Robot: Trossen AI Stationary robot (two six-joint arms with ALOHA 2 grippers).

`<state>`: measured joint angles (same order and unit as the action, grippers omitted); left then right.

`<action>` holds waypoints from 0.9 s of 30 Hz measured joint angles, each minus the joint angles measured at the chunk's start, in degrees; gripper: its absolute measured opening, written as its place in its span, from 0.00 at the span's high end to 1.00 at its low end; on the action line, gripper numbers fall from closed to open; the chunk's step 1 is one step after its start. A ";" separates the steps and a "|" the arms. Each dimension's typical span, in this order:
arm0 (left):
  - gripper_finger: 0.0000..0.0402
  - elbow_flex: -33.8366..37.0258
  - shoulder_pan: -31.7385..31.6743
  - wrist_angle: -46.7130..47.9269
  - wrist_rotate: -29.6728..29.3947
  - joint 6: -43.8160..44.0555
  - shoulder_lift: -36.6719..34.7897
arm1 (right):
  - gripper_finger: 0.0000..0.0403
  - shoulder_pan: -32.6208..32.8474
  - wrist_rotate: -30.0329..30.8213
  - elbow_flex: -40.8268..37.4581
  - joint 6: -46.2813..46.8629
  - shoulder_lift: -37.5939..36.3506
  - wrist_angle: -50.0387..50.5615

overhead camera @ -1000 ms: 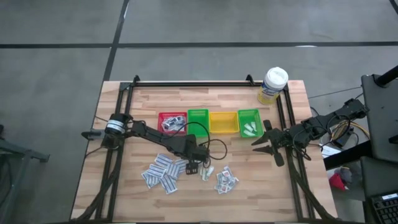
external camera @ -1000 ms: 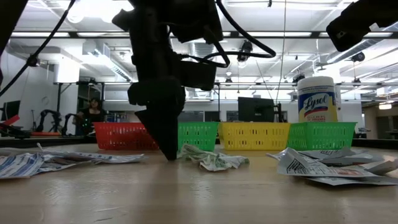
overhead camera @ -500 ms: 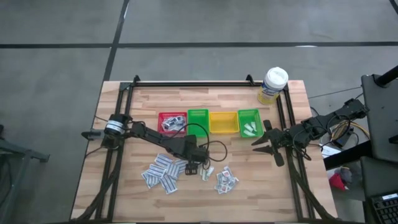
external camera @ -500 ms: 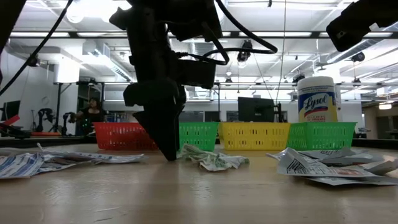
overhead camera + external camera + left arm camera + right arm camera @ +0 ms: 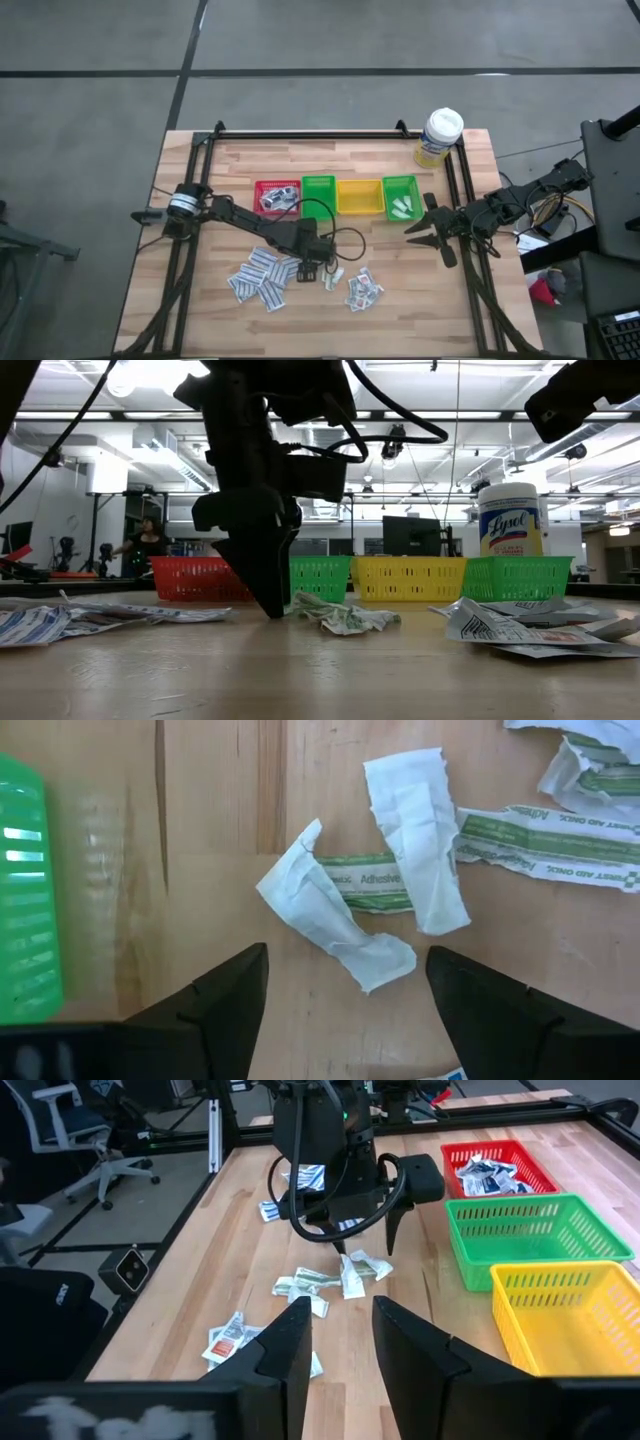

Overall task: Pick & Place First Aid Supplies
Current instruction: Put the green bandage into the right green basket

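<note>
The left hand [image 5: 312,268] hangs low over the middle of the table [image 5: 400,300], its two fingers [image 5: 225,995] spread apart and holding nothing. In the left wrist view a crumpled packet [image 5: 350,900] with a green printed band lies on the wood just ahead of the gap between the fingers; whether a fingertip touches the paper is hard to judge from the low view, where the hand's point comes down right beside the crumpled paper [image 5: 340,615].

Past that packet, more green-print strips [image 5: 560,830] lie close by. In the high view a spread of packets with blue print [image 5: 262,278] lies beside the hand on the left arm's side, and a smaller heap [image 5: 362,290] lies on the right arm's side.

Behind the hand, four small bins stand in a row, each touching the next: a red bin [image 5: 276,197] holding several packets, an empty-looking green bin [image 5: 318,195], a yellow bin [image 5: 359,197], and a second green bin [image 5: 400,198] with a few packets inside. A white-capped bottle [image 5: 439,137] with a yellow label stands at the far corner on the right arm's side.

The right hand [image 5: 425,228] waits released at the table's right edge, just beside the second green bin.
</note>
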<state>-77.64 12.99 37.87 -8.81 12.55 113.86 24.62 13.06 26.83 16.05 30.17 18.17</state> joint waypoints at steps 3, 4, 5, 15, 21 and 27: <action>0.33 0.01 0.16 0.11 0.23 1.49 0.00 | 0.75 0.00 0.00 0.00 -0.17 0.00 0.02; 0.33 -0.01 0.22 0.16 0.20 2.00 -0.10 | 0.75 0.00 0.00 0.00 -0.17 0.00 0.01; 0.33 -0.01 0.24 0.17 0.17 2.57 -0.17 | 0.76 0.02 0.00 0.00 -0.19 0.00 0.02; 0.33 0.01 1.58 0.35 -0.14 7.60 -0.33 | 0.75 0.01 0.00 0.00 -0.17 -0.02 1.33; 0.33 0.01 3.22 -0.71 0.33 6.89 -0.35 | 0.73 0.00 0.00 0.00 -0.02 0.00 1.33; 0.33 0.06 3.39 -1.62 -0.18 4.98 -0.35 | 0.76 0.00 0.00 0.00 0.00 0.00 1.31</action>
<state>-77.58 16.38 36.25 -9.00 17.53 113.51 24.62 13.06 26.83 16.05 30.17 19.49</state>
